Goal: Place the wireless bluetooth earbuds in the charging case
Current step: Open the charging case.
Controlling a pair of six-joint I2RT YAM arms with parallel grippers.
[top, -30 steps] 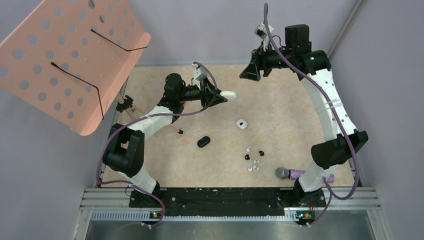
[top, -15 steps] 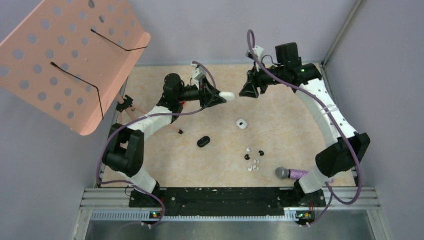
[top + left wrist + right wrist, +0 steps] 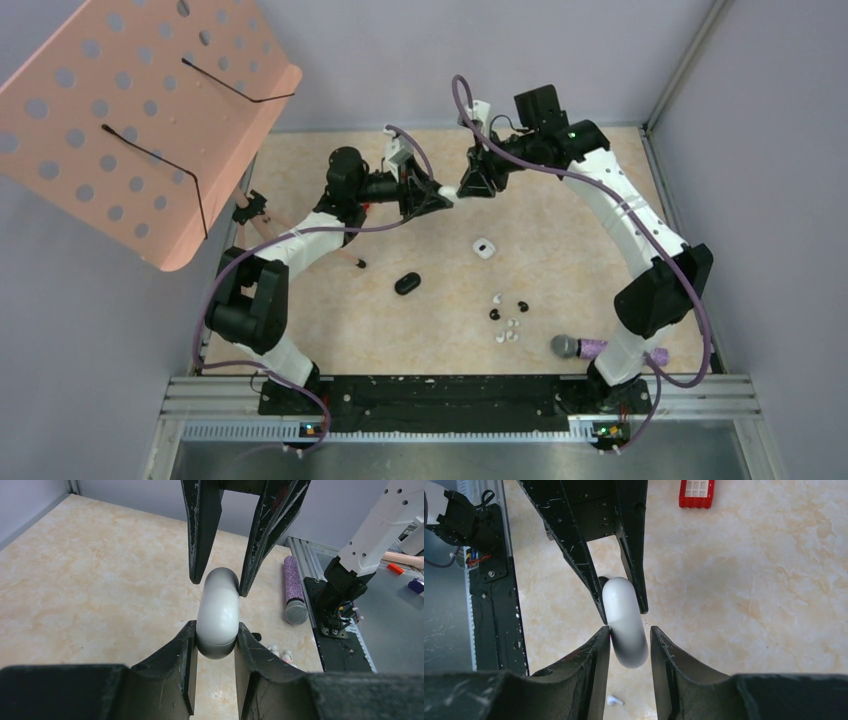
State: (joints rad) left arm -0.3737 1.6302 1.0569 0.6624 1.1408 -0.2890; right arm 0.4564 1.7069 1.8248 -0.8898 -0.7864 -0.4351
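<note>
White charging case (image 3: 217,610) aloft over far middle of desk (image 3: 580,200), left gripper (image 3: 216,626) jaws clamped on it. Right gripper (image 3: 629,630) jaws straddle its free end, slight gap. Squeeze squarely, no twisting. Loose earbuds (image 3: 508,318) lie toward near right corner.

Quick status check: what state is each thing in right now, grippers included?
left gripper: shut on the white charging case, closed, held off the table.
right gripper: fingers straddle that case's free end; grip unclear.
second white case: on the table, apparently open.
black case: on the table, closed.
earbuds: loose on the table.
microphone: lying flat on the table.
</note>
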